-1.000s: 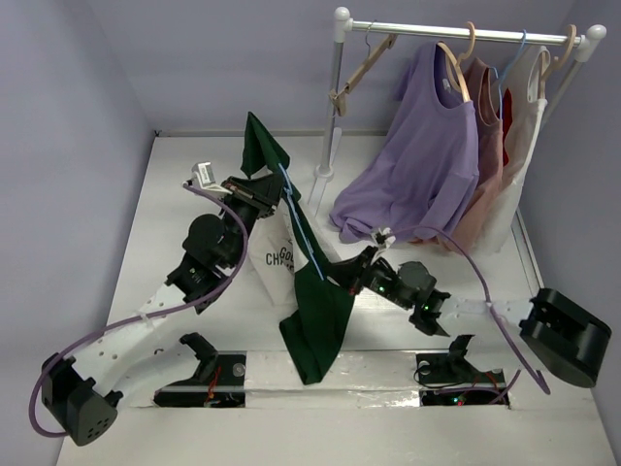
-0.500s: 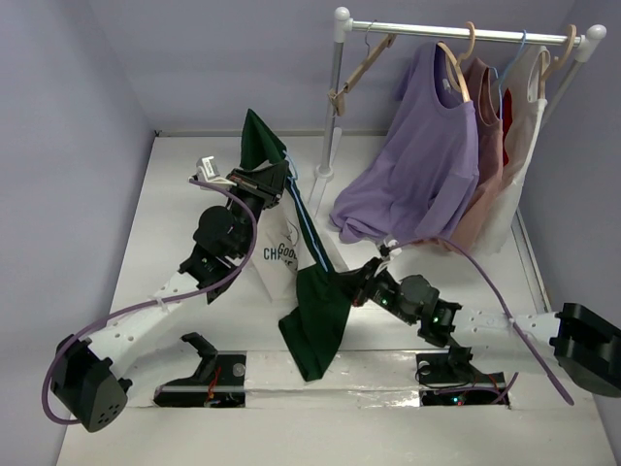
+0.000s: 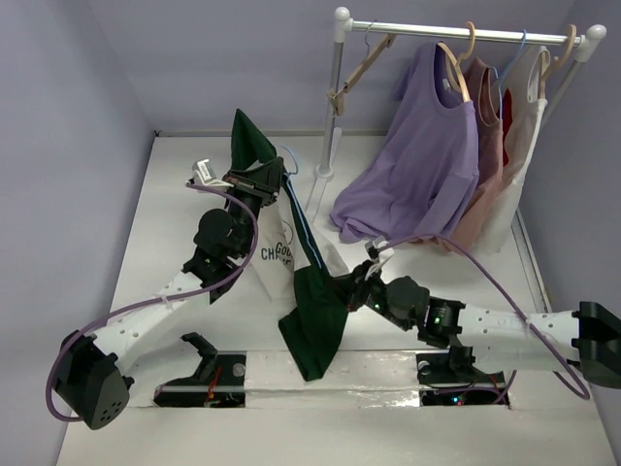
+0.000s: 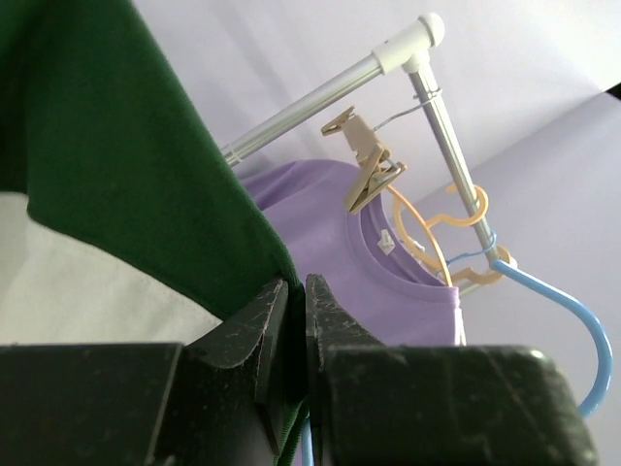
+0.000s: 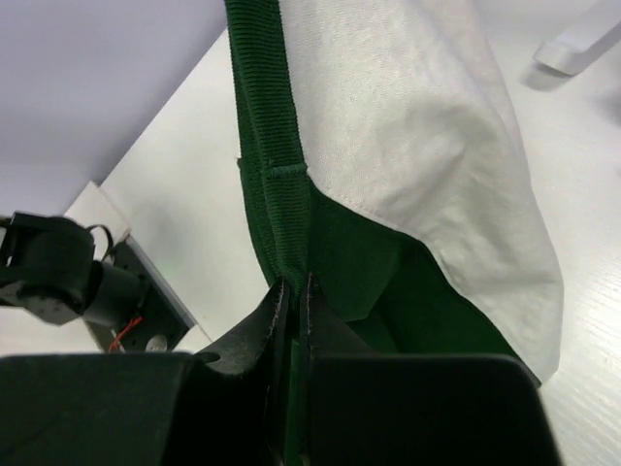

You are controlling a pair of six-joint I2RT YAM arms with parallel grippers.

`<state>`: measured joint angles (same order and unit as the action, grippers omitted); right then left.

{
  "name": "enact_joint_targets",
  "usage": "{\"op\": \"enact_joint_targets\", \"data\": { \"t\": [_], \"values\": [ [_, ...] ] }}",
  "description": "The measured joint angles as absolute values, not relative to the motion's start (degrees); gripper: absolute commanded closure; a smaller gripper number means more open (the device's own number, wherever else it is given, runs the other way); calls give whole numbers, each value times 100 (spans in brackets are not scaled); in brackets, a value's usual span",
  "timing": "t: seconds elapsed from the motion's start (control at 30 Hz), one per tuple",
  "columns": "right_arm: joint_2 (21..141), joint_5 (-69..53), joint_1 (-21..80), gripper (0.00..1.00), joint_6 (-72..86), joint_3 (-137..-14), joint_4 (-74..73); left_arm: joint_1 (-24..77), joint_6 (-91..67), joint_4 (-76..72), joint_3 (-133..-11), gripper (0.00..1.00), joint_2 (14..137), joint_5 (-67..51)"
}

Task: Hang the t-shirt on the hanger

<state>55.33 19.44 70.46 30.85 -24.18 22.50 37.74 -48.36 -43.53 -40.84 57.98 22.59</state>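
1. Your right end effector point(image 3: 351, 288) is the nearer of the two. Its jaws are pinched narrow on the dark green collar band of the one t-shirt point(image 3: 277, 257), and the shirt's cream body stretches up and away from it.
2. One green sleeve point(image 3: 312, 335) hangs just left of that end effector and nearer to you, over the near edge of the tabletop point(image 3: 175, 214).
3. Your left end effector point(image 3: 275, 182), farther out, is also clamped narrow on green fabric at the shirt's far end.
4. The one light-blue hanger point(image 3: 306, 231) runs slantwise between the two end effectors, against the shirt. Its hook curves just beyond the left one.
5. Farthest out, beyond and right of both end effectors, one rack point(image 3: 456, 32) carries three garments: a lavender t-shirt point(image 3: 422, 165), a pink top point(image 3: 490, 146) and a white top point(image 3: 524, 116). It also holds one empty clip hanger point(image 3: 359, 73).
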Motion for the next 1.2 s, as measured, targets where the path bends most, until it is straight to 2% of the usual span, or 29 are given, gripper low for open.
{"op": "enact_joint_targets", "data": {
  "t": [0.4, 0.63, 0.77, 0.97, 1.03, 1.07, 1.1, 1.2],
  "values": [
    [6434, 2604, 7513, 100, 3260, -3190, 1363, 3774, -4803, -4650, -3857, 100, 5959, 2268],
    [5642, 2698, 7623, 100, 3264, -3640, 104, 3686, -4812, -5459, -2770, 100, 5924, 2224],
    [5581, 2482, 7651, 98, 3260, -4136, -336, 3658, -4928, -5745, -2084, 100, 5905, 2222],
    [6508, 2311, 7660, 98, 3301, -4462, -362, 3660, -5380, -5859, -1747, 100, 5546, 1992],
    [6973, 2252, 7660, 83, 3336, -4462, -375, 3662, -5524, -5747, -1747, 100, 5262, 1879],
    [7164, 2250, 7660, 59, 3367, -4462, -427, 3662, -5579, -5662, -1747, 100, 5118, 1822],
    [7299, 2252, 7658, 51, 3406, -4464, -484, 3662, -5647, -5548, -1747, 100, 4954, 1754],
    [7424, 2220, 7660, 42, 3343, -4536, -825, 3662, -5787, -5164, -1747, 100, 4593, 1623]
  ]
}}
